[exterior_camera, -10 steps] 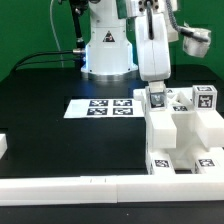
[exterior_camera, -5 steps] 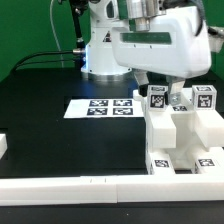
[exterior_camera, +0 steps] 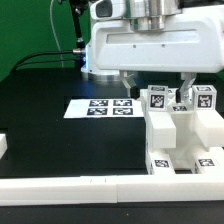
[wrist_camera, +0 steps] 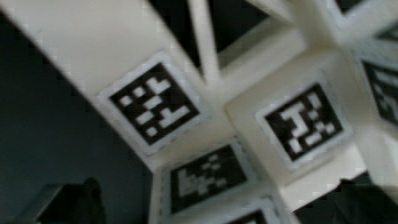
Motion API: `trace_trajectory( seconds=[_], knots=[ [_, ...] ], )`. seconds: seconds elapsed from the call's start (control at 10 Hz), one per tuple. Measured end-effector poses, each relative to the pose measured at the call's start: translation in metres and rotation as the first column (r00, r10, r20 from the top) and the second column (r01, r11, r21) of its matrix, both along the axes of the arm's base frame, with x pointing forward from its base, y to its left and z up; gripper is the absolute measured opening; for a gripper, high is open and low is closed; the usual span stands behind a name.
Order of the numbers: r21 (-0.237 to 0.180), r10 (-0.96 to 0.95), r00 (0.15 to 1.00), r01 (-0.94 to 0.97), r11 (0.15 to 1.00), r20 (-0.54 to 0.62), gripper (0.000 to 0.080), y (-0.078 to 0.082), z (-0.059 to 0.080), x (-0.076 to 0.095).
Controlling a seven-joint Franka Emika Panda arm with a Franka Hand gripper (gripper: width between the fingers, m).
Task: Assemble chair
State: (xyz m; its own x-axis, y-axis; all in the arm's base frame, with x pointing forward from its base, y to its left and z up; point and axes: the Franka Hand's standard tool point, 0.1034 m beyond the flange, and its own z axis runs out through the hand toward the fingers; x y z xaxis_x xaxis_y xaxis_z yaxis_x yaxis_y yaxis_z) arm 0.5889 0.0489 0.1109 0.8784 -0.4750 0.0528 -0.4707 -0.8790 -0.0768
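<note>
Black worktop (exterior_camera: 40,115), green backdrop behind, white rail along the front edge (exterior_camera: 90,187). Marker board (exterior_camera: 98,107) lies flat mid-table, toward the back, just off the chair parts.

Chair (exterior_camera: 180,135): partly stacked cluster of chunky white pieces at the worktop's front corner on the exterior view's right, sitting against the front rail. Stepped block shape, tags on the upper faces and on the low front faces. Two tagged tops stick up at the back of the cluster, close together.

Gripper (exterior_camera: 157,82) hangs right over the back of the chair cluster; the wide white wrist housing fills the upper part of the exterior view. Fingers (exterior_camera: 128,82) come down on either side of the near tagged top. Jaws stand wide apart, nothing clamped between them; whether a finger touches the part, can't tell from this angle.

Wrist view: close and blurry, tilted white chair surfaces (wrist_camera: 214,120) with about six tags, dark worktop in the gaps. Two dark fingertips (wrist_camera: 71,200) at the frame edge, apart from the tagged faces.

Small white piece (exterior_camera: 4,145) at the worktop edge on the exterior view's left, well apart from the chair.
</note>
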Motion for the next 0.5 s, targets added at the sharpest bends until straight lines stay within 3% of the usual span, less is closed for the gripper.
trace_trajectory(
  seconds=[0.1, 0.2, 0.3, 0.4, 0.5],
  knots=[
    [0.005, -0.034, 0.999, 0.034, 0.999, -0.001, 0.0646, -0.0003, 0.0000, 0.0001],
    [0.005, -0.034, 0.999, 0.034, 0.999, -0.001, 0.0493, -0.0005, 0.0000, 0.0001],
    [0.012, -0.085, 0.996, 0.085, 0.996, -0.004, 0.0493, 0.0000, 0.0000, 0.0001],
    [0.017, -0.147, 0.989, 0.147, 0.989, -0.007, 0.0306, 0.0001, 0.0000, 0.0001],
    [0.023, -0.220, 0.975, 0.220, 0.975, -0.012, 0.0275, 0.0001, 0.0000, 0.0001]
  ],
)
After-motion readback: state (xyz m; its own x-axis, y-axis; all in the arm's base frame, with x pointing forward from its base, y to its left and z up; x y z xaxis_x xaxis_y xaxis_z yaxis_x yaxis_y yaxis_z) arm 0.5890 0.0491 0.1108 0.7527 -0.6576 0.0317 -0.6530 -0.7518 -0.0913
